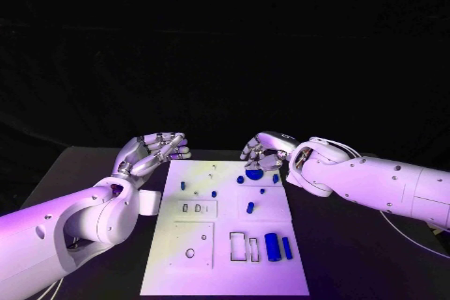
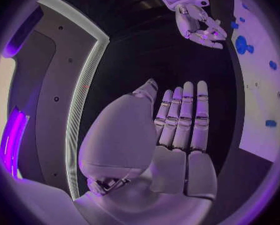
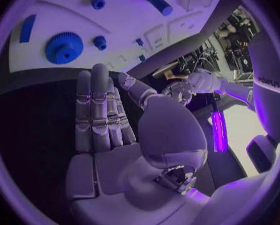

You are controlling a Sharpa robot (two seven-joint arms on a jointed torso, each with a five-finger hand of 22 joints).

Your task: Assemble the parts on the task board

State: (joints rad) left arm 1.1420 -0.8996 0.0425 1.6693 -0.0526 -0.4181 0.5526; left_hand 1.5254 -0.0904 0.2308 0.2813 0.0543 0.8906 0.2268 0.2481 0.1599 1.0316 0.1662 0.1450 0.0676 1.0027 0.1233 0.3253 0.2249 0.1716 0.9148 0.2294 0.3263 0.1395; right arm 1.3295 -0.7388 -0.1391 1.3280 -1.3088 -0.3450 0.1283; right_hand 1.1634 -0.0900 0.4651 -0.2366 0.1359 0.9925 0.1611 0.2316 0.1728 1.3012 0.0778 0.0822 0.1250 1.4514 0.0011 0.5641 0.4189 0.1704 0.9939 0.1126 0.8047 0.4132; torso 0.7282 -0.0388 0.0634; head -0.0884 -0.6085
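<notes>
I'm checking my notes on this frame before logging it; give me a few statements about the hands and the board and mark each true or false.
1. The left hand holds a blue part. False: it holds nothing, fingers extended in its wrist view.
2. The right hand is at the far end of the board, near the blue gear. True.
3. The gear is in the right hand's grasp. False: it lies on the board, apart from the fingers.
4. Two blue cylinders lie side by side at the board's near end. True.
5. Both hands rest at the board's near end. False: both are at the far end.
</notes>
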